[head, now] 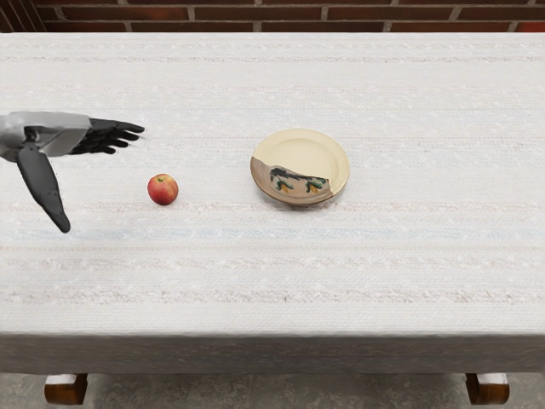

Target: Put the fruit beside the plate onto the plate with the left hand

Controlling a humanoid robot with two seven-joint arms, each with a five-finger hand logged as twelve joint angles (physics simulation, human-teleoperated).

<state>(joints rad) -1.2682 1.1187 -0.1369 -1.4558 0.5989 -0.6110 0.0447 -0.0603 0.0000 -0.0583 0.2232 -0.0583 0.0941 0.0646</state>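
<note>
red apple (pixel 163 189), cream-and-brown plate (pixel 300 166)

I am counting one apple (pixel 163 189), and it is making up the only piece of fruit in all. I am seeing one plate (pixel 306 146), a single cream dish. I am showing just one of my hands, the left hand (pixel 81 138). One table (pixel 341 273) is carrying everything, and two wooden feet (pixel 65 388) are peeking out below it, one at each bottom corner.
</note>
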